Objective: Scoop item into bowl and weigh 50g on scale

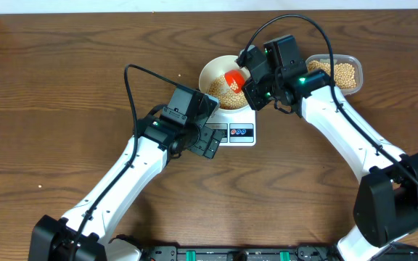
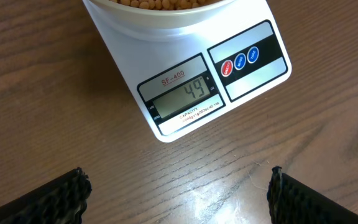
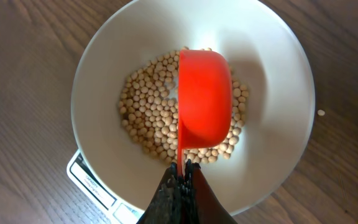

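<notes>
Right fingers (image 3: pixel 180 186): clenching the red plastic scoop (image 3: pixel 204 99), hovering over tan round beans (image 3: pixel 148 112) in the round white bowl (image 3: pixel 278 74), sitting on the white rectangular digital scale (image 2: pixel 185 93), far centre of the wooden surface (image 1: pixel 49 72). Left fingers (image 1: pixel 209 142): released, grasping nothing. Hazard: display showing 49, so tipping in more than a few beans risks overshooting.

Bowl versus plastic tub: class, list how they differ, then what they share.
The bowl is round and opaque white; the tub is clear and rounded-rectangular. The bowl sits on the scale; the tub sits on the table. A red scoop hangs over the bowl, none over the tub. Both hold tan beans.
</notes>
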You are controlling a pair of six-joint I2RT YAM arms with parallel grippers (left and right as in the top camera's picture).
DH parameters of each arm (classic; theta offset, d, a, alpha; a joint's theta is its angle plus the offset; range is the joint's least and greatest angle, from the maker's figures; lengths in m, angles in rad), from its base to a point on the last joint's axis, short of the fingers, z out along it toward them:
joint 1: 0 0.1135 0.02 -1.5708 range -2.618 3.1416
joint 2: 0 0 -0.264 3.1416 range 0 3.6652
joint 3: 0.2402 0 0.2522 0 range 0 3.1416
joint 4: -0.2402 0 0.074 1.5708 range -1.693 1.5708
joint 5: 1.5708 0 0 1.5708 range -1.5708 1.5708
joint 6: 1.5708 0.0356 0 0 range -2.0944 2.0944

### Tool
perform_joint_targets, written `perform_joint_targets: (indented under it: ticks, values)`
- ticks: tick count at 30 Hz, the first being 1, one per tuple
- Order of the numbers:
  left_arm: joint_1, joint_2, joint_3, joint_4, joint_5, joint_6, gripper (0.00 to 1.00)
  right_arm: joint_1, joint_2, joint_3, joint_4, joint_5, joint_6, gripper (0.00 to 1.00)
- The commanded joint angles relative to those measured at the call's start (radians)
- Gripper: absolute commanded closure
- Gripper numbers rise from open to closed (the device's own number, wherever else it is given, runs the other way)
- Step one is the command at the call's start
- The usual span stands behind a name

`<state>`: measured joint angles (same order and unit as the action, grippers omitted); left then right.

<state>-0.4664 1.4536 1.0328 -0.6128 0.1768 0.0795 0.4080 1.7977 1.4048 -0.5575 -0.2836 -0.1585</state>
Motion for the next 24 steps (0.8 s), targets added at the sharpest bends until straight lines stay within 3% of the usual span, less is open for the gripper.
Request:
perform_joint_targets:
  ticks: [1,24]
  values:
    - [0.002,0.011,-0.002,0.000,-0.010,0.006,0.07,-0.004,-0.031,0.003,0.000,0.002,-0.015,0.99]
    - [0.002,0.011,-0.002,0.000,-0.010,0.006,0.07,-0.042,-0.031,0.003,0.023,-0.105,-0.010,0.99]
